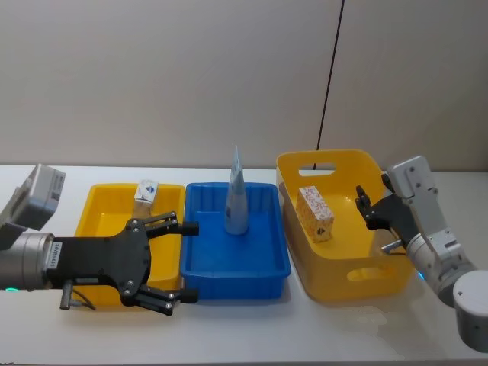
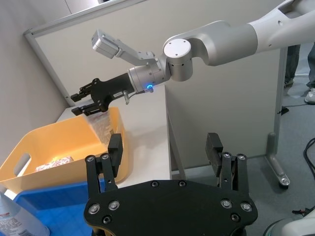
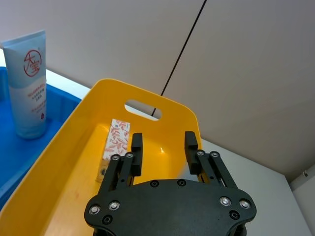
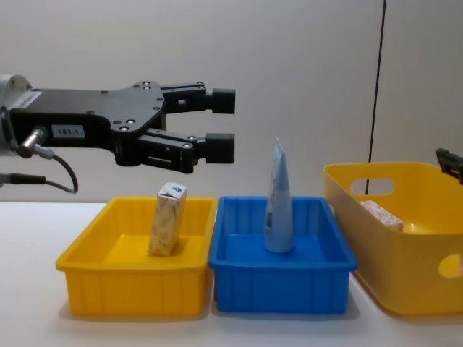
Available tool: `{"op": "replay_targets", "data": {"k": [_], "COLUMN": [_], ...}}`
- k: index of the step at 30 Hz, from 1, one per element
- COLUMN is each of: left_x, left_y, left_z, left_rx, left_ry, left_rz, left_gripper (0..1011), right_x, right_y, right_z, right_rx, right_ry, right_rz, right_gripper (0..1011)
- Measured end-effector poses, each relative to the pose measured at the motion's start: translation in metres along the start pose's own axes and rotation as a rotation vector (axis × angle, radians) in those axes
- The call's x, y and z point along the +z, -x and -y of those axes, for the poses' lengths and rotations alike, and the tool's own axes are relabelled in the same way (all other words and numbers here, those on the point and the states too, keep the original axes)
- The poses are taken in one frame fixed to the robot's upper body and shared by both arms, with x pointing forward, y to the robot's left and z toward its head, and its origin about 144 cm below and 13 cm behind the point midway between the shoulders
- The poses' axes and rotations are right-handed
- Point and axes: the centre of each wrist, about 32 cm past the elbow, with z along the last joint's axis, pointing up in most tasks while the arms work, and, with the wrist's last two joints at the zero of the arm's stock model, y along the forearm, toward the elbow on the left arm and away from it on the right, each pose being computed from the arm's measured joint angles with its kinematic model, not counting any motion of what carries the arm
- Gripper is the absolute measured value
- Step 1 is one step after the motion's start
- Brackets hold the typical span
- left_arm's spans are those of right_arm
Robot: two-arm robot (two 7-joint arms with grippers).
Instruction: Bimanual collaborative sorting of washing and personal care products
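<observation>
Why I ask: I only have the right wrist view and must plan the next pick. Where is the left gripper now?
Observer: The left gripper hovers open and holds nothing, above the seam between the shallow yellow plastic tray and the blue plastic tray.
Operator: Is anything in that shallow yellow tray?
Observer: One small white cardboard box stands upright in it.
Operator: How high does my right gripper sit?
Observer: In the chest view, the right gripper is about level with the rim of the deep yellow plastic basket, on its right side.
</observation>
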Motion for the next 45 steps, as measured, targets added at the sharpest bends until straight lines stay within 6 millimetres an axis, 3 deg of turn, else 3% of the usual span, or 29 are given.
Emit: {"op": "replay_targets", "data": {"k": [17,34,45], "left_x": [0.0,0.0,0.0], "left_y": [0.0,0.0,0.0], "left_z": [0.0,0.0,0.0], "left_rx": [0.0,0.0,0.0], "left_ry": [0.0,0.0,0.0], "left_rz": [0.0,0.0,0.0], "left_gripper": [1002,1001,1002], "right_x": [0.021,0.043,0.048], "right_y": [0.012,0.018,0.022], "right_z": [-0.003,0.014,0.038], "right_rx": [0.032,0.217,0.384], "right_ry": [-0.132,-0.256,-0.266], "right_rz": [-0.083,-0.197,-0.233], "right_gripper": [982,1002,1002]}}
